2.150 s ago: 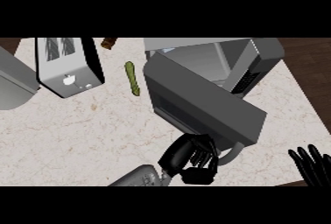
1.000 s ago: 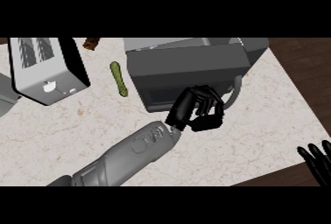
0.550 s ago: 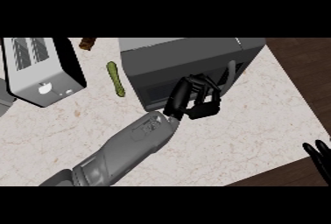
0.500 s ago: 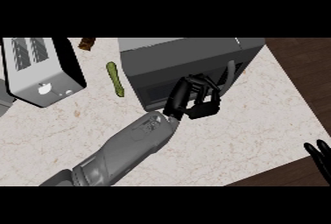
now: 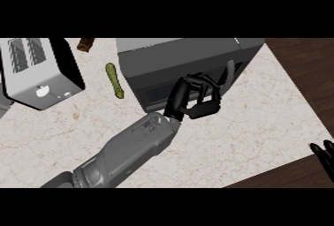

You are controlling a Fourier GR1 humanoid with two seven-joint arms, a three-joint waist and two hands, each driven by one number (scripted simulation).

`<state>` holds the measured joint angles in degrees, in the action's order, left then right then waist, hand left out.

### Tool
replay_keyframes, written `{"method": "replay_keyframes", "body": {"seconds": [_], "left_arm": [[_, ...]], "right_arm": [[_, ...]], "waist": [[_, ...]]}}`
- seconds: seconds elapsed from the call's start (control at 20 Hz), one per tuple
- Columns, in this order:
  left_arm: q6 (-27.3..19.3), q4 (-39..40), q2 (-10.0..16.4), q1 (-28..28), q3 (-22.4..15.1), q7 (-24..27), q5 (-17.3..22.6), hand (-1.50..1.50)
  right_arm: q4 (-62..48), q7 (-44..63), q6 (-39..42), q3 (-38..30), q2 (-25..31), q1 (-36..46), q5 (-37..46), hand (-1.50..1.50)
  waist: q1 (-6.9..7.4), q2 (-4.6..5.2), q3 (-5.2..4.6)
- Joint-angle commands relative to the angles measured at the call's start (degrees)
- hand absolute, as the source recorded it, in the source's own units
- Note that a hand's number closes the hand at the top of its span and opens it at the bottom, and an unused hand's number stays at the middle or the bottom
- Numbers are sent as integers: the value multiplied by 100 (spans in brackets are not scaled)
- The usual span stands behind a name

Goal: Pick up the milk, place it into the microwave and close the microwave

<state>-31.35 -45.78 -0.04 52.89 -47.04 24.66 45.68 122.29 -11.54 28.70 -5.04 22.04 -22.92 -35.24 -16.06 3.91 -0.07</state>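
Observation:
The grey microwave (image 5: 189, 55) stands at the back of the counter, and its door (image 5: 169, 86) lies flat against its front with the handle (image 5: 229, 73) at the right. My left hand (image 5: 194, 96) rests against the door's lower right part, fingers curled, holding nothing. The left forearm comes in from the lower left. The milk shows nowhere in the head view. At the right edge my right hand (image 5: 324, 154) rests with its fingers straight, off the counter.
A silver toaster (image 5: 38, 70) stands at the back left. A thin green vegetable (image 5: 115, 80) lies between it and the microwave, and a small brown item (image 5: 85, 44) lies behind. The counter's right edge (image 5: 297, 95) runs diagonally beside dark wood floor.
The microwave door, swung open earlier, has been pushed flat against the microwave by my left hand moving away from me. The right hand has slid toward the right edge.

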Motion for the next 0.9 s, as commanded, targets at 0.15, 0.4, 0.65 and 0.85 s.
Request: {"method": "replay_keyframes", "body": {"seconds": [0.15,0.4,0.65,0.85], "left_arm": [[-215,517,4,290,279,301,289,150],[-165,586,4,297,260,475,434,150],[-273,607,4,331,236,627,558,150],[-253,673,4,270,202,788,626,150]], "right_arm": [[166,84,184,111,134,59,-149,-150],[238,130,266,149,201,82,-319,-150],[325,242,306,169,318,73,-398,-150],[387,274,340,183,362,69,-462,-150]], "waist": [[-88,87,-6],[-127,125,-3],[-178,133,-5],[-179,162,-7]]}}
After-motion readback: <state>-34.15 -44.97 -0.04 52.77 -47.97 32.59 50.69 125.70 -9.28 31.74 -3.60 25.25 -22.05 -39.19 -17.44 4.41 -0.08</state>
